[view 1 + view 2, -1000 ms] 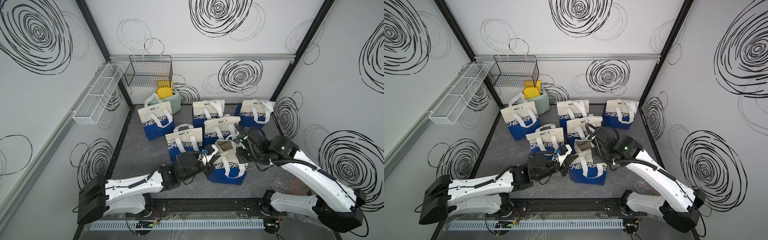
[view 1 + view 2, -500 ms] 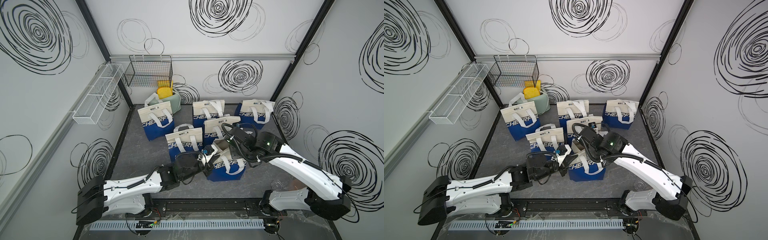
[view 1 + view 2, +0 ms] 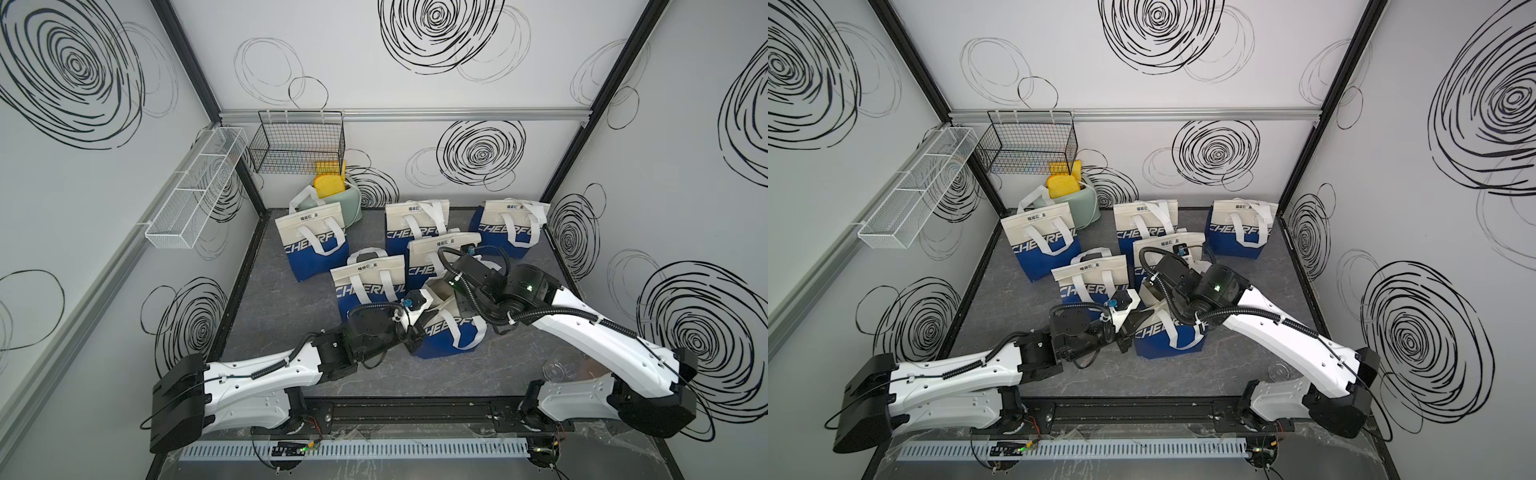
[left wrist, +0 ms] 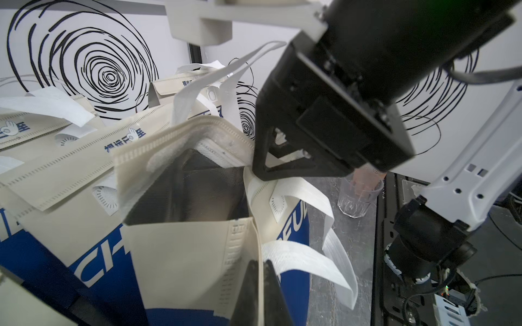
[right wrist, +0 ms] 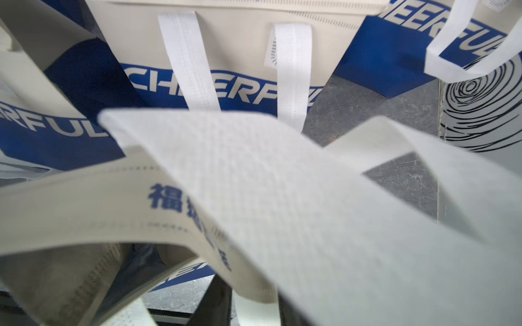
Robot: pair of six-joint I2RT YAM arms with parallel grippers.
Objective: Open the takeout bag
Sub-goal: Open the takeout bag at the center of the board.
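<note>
Nearest the arm bases, a clear ribbed cup [image 3: 557, 369] stands on the grey tabletop [image 3: 291, 332], at the lower right of both top views. Just beyond it, at centre, stands the takeout bag [image 3: 451, 338]. It is cream above and blue below, with "CHEERFUL" in cream capitals across the blue. Its mouth gapes, showing a dark lining in the left wrist view.

The left gripper [image 4: 261, 265] is pinched tight on the bag's near corner seam, the cream fabric caught between its dark fingers. The right gripper [image 4: 262, 166] sits at the bag's far rim. Whether its jaws have hold of the rim I cannot tell, because a white strap handle [image 5: 296, 211] and the rim band [image 5: 84, 203] cover them in the right wrist view. That band carries blue Chinese characters: the first reads 福, the rest are blurred.

Behind stand five other bags [image 3: 365, 286] of the same print, two close and three along the back. At upper left a pale green toaster [image 3: 350, 210] holds yellow toast [image 3: 328, 189]. It stands below a black wire basket [image 3: 297, 145], and a white wire shelf [image 3: 195, 187] hangs to the left.
</note>
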